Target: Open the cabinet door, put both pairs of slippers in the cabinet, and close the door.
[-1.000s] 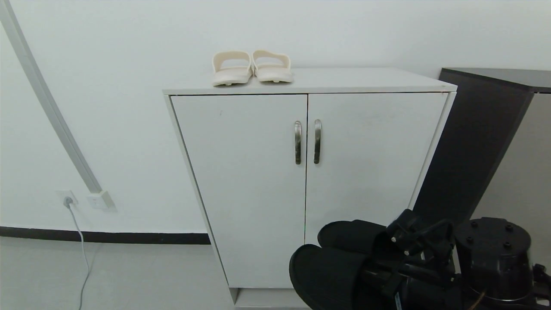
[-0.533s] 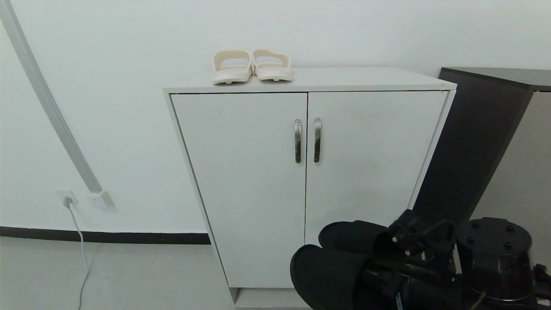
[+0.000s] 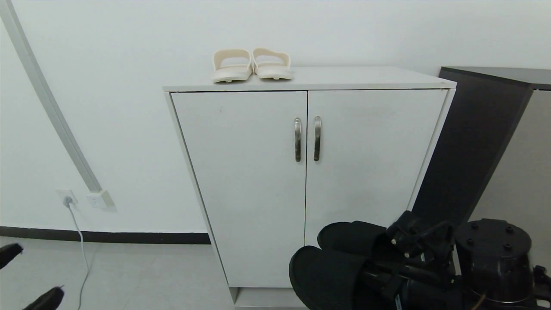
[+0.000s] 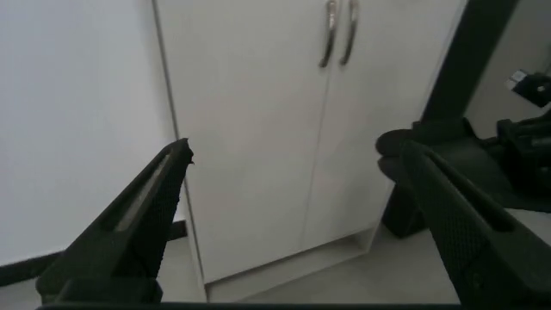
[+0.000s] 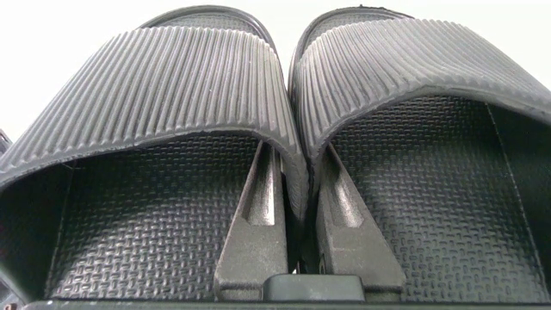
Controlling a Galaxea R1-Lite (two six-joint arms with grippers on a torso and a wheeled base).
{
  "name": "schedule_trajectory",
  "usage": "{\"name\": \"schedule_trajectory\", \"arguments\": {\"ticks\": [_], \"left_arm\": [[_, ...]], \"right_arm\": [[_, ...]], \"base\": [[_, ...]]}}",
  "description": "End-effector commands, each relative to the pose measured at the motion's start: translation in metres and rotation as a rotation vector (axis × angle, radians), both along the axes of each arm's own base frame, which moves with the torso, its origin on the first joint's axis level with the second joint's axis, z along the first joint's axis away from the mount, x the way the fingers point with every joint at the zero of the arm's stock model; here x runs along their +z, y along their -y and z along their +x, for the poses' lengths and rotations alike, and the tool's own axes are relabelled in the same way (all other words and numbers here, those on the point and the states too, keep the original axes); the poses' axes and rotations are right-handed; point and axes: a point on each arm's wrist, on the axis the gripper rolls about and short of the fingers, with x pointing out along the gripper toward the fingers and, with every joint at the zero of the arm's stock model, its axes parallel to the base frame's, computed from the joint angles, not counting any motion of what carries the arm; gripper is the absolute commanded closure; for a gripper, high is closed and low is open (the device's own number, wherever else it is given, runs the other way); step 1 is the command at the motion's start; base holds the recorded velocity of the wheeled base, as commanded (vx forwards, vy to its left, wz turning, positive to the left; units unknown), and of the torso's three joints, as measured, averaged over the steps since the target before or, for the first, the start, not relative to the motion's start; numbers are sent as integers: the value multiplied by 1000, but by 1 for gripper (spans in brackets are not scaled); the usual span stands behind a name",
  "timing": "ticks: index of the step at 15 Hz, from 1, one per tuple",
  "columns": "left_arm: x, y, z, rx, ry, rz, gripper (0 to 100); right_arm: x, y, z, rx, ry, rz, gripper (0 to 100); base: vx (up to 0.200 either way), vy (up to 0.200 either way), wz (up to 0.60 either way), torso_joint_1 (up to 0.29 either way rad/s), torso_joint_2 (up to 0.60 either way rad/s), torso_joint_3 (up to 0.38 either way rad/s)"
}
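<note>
Against the white wall (image 3: 107,107): one white cabinet (image 3: 314,78) with two doors. The left door (image 3: 245,185) and right door (image 3: 370,163) are both shut. Two upright metal handles (image 3: 297,140) stand side by side at the middle seam.

On the cabinet top, toward its left end: one pair of cream slippers (image 3: 252,65), side by side and touching.

Low in front of the right door: one pair of black slippers (image 3: 340,254), soles textured and straps ribbed. They are held by the right gripper (image 5: 297,198). Its fingers (image 5: 256,226) reach one into each slipper, under the straps, and pinch the two adjoining inner side walls between them.

Low at the robot's left, above the grey floor (image 3: 137,275) and well apart from the cabinet: the left gripper (image 4: 294,172), fingers spread wide with nothing between them.

On the wall left of the cabinet: one outlet (image 3: 68,199) with a grey cable (image 3: 84,258) plugged in and hanging to the floor.

Just beside the cabinet on its right: one dark cabinet (image 3: 473,142) (partly cut off by the frame edge).
</note>
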Motion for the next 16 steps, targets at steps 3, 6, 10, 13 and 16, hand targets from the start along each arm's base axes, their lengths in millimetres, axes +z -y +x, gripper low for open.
{"name": "schedule_trajectory", "arguments": {"ticks": [3,6,10,13,16], "left_arm": [[8,14,80,-151,-95,35,0],[18,42,109,-306,-74,40,0],[34,91,150,-476,-69,10,0],[44,123,177,-540,-59,-80,0],[50,162,209,-600,-74,-128,0]], "right_arm": [[0,-3,-3,12,3,0,100],[0,-4,-4,17,2,-3,100],[-3,-4,-3,20,-8,-12,100],[-7,-6,-2,23,-20,-25,100],[-9,-11,0,34,-14,-28,100]], "base": [[0,0,0,0,0,0],[0,0,0,0,0,0],[0,0,0,0,0,0],[0,0,0,0,0,0],[0,0,0,0,0,0]]}}
